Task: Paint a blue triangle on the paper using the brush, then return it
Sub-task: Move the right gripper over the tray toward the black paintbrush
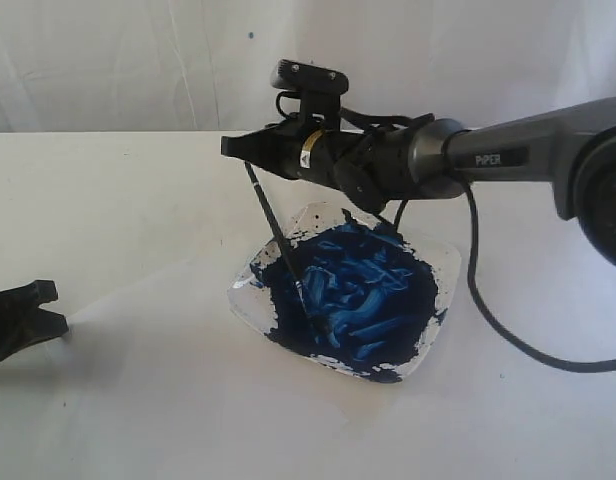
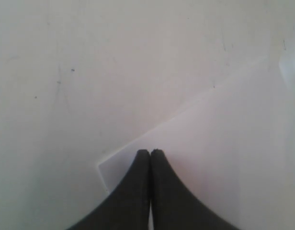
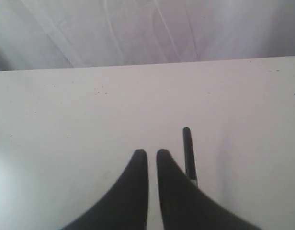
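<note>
My right gripper hangs above the near-left rim of the paint plate, almost shut on nothing near the top of the brush. The black handle slants down and the bristle tip sits in the dark blue paint. In the right wrist view the jaws stand almost together, with the brush's handle showing beside one finger. My left gripper is low at the far left, shut, its tips over a corner of the white paper. No blue triangle shows on the paper.
The clear plate sits mid-table, smeared with blue out to its edges. A black cable loops from the right arm down onto the table to the right of the plate. A white cloth backdrop closes off the far side.
</note>
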Tool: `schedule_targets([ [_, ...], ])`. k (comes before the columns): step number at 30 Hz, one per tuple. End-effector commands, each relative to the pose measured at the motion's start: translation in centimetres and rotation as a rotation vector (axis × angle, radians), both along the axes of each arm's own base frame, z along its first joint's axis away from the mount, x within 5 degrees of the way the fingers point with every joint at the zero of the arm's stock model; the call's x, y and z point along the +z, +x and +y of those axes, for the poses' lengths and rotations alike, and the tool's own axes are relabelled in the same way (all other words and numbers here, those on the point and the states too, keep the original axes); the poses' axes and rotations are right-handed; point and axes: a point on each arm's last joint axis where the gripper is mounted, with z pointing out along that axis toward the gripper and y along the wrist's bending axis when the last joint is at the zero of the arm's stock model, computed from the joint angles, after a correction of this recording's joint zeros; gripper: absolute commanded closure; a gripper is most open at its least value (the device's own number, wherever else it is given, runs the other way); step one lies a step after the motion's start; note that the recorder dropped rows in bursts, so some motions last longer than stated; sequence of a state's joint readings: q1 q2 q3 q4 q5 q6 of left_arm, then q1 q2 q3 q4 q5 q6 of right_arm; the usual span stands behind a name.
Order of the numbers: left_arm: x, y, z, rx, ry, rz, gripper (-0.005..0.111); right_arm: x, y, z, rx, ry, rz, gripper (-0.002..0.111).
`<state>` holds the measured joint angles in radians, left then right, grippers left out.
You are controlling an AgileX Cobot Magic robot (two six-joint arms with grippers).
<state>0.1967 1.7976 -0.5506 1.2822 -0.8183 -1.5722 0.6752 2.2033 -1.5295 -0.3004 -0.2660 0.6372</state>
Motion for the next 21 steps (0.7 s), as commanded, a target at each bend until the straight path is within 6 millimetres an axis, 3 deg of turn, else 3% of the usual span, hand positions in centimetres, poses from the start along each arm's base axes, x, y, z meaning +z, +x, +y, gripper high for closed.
schedule_targets([
  [1,-0.9,-0.3,0.7,0.030,0.092,0.065,0.107,-1.3,0.2,0.7,0.024,-0.013,-0.014,0.078],
  [4,-0.9,-0.3,0.7,0.030,0.092,0.065,0.107,-2.8,0.2,0.7,0.023,-0.036,0.012,0.047],
  [7,-0.9,-0.3,0.7,0.030,0.092,0.065,0.107,-4.1,0.3,0.7,0.019,-0.060,0.038,0.024],
  [12,-0.9,-0.3,0.7,0.030,0.092,0.065,0.107,-5.5,0.9,1.1,0.015,-0.085,0.056,0.027],
  [16,-0.9,-0.3,0.7,0.030,0.092,0.065,0.107,-5.3,1.7,1.9,0.044,-0.149,-0.011,0.028],
  [21,-0.9,-0.3,0.7,0.030,0.092,0.065,0.107,-5.1,3.0,2.2,0.004,-0.257,0.044,0.029],
])
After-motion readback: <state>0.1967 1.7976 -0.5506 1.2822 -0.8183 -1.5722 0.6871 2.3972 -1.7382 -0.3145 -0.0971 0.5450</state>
